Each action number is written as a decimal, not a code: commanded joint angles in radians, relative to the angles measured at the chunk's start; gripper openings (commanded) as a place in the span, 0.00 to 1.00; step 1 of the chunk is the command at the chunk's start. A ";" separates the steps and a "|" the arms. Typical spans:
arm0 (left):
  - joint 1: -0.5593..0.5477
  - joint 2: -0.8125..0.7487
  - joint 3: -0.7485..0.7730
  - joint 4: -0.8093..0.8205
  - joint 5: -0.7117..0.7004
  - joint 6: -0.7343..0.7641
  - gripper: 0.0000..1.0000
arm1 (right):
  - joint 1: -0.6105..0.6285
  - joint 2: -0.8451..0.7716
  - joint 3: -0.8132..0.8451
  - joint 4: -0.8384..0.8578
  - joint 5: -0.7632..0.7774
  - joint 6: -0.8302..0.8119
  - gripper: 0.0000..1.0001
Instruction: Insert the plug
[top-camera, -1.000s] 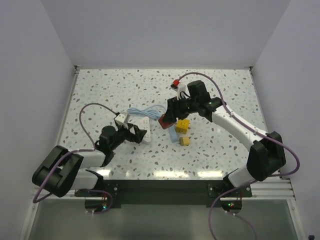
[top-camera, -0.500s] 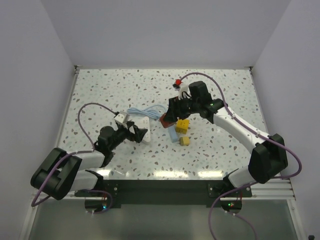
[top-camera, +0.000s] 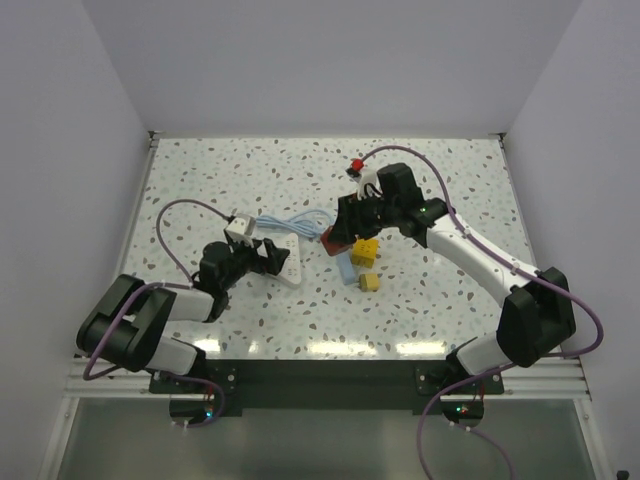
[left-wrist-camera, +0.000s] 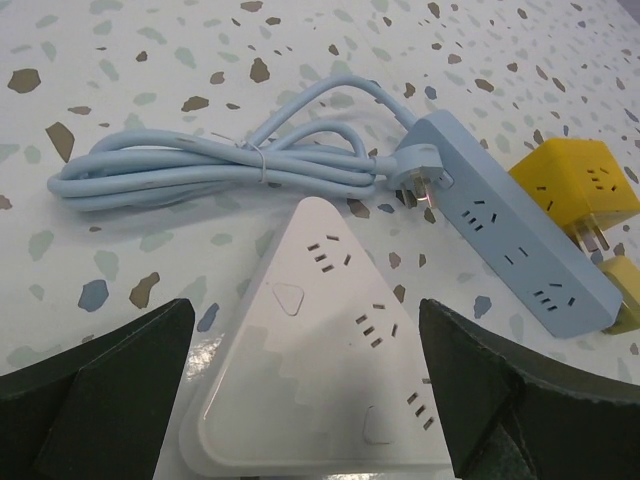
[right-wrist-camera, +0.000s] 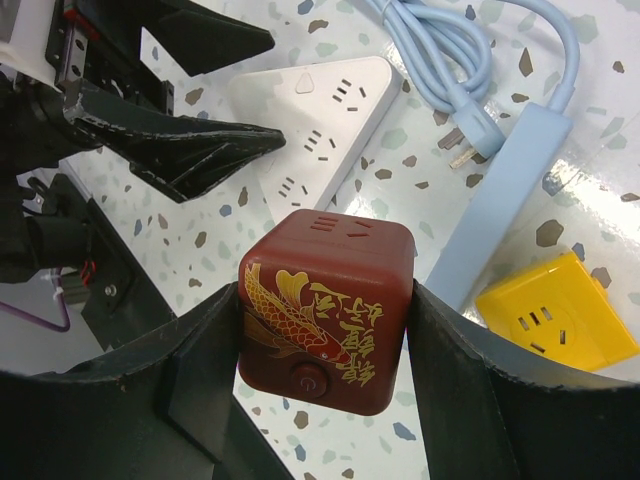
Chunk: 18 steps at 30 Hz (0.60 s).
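Note:
The plug is a dark red cube with a gold fish, gold characters and a round button. My right gripper is shut on its two sides and holds it above the table; its prongs are hidden. Seen from above, the cube hangs just right of a white triangular power strip. That strip lies flat, socket slots up, between the wide-open fingers of my left gripper, which do not touch it. In the right wrist view the strip lies beyond the cube.
A light blue power strip lies to the right of the white one, with its coiled cable behind. A yellow cube adapter and a smaller yellow one sit beside it. White walls enclose the table.
My left gripper has shifted a little back around the white strip, staying open. The right gripper with the red cube has barely moved.

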 joint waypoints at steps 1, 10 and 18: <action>0.007 0.008 -0.005 0.096 0.063 -0.042 1.00 | -0.002 -0.041 -0.001 0.045 0.010 0.010 0.00; 0.009 0.051 -0.062 0.149 0.088 -0.085 1.00 | -0.003 -0.048 -0.012 0.054 0.002 0.015 0.00; 0.006 0.019 -0.145 0.242 0.174 -0.151 1.00 | -0.002 -0.058 -0.017 0.056 0.018 0.021 0.00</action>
